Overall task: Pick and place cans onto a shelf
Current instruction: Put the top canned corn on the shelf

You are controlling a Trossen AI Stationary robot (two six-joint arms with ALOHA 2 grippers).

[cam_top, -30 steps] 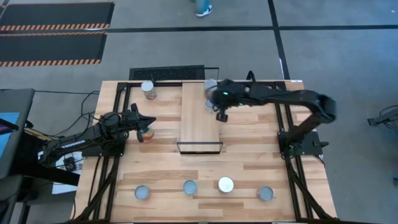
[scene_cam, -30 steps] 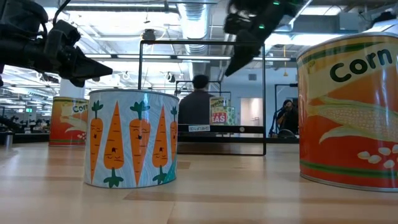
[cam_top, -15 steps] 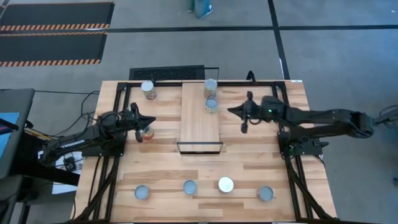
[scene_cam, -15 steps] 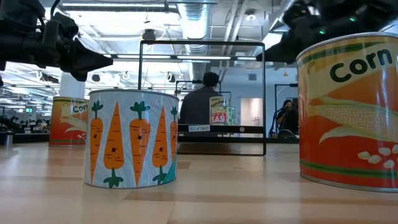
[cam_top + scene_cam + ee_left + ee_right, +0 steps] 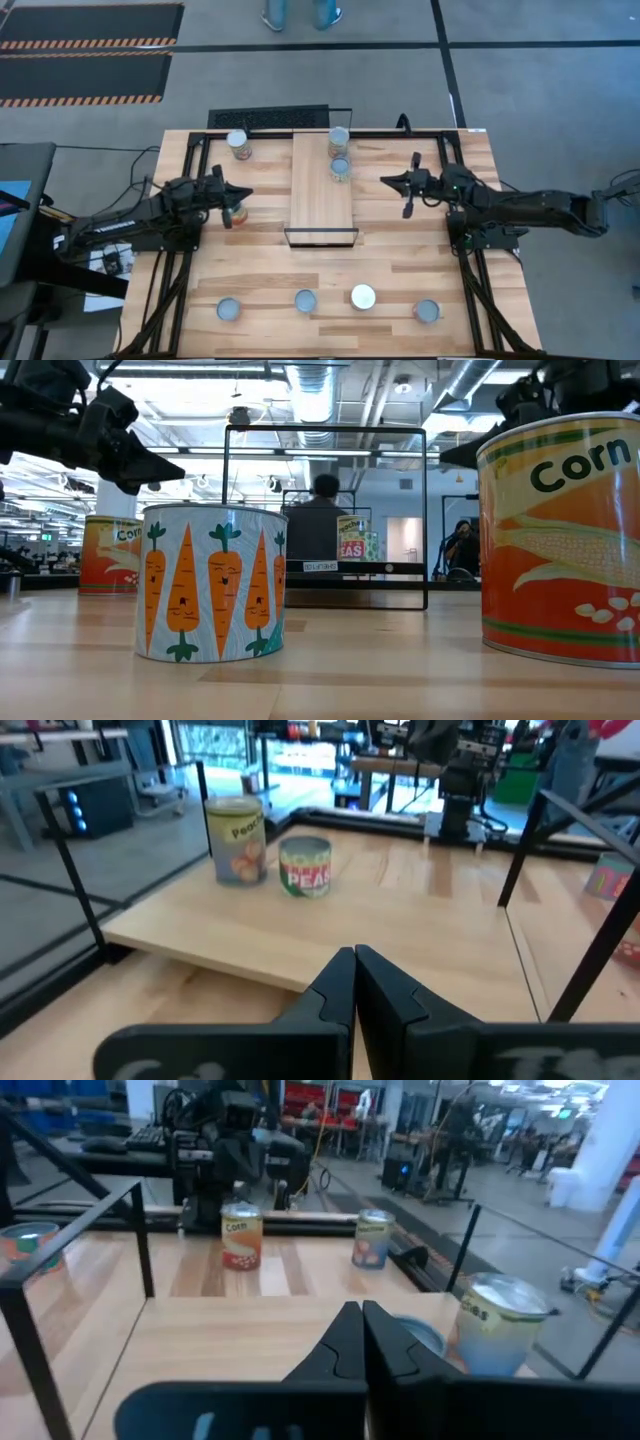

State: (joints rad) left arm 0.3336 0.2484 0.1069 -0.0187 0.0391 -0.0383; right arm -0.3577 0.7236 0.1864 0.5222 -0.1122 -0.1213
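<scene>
Shelf can (image 5: 305, 879) reads "PEAS"; neighbour (image 5: 238, 841) perhaps "Peaches".

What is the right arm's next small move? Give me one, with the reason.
Probably draw the right pincer back slightly to the right and hold it there, still shut. The pincer hangs shut and empty beside the shelf, which already holds two cans.

The high camera is looking straight down on the whole worktop (image 5: 400, 250). The low one is sitting at worktop level, close behind two cans. Both are showing the shelf (image 5: 322, 185), at frame centre.
</scene>
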